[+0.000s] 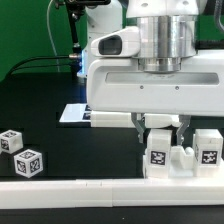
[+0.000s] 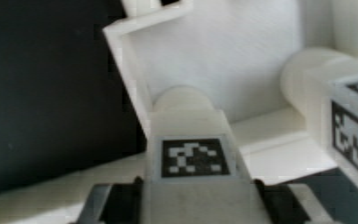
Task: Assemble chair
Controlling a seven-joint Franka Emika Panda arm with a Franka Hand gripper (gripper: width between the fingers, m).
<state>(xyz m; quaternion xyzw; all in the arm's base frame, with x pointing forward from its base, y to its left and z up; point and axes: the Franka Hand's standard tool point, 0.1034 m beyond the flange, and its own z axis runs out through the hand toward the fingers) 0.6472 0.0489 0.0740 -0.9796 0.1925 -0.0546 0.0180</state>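
Exterior view: shows the gripper low over the chair pieces at the bench's near edge, just beside the border rail, toward the exterior view's right. Risks knocking the neighbouring block or scraping the rail on any sideways drift. Leaves open room toward the exterior view's left.

Wrist view: finds jaws flanking the tagged piece; cannot tell whether clamped. Could twist it if pinched off-centre.

A matte black tabletop spans the middle. A flat green backdrop shows upper left; a long white border rail crosses the bottom.
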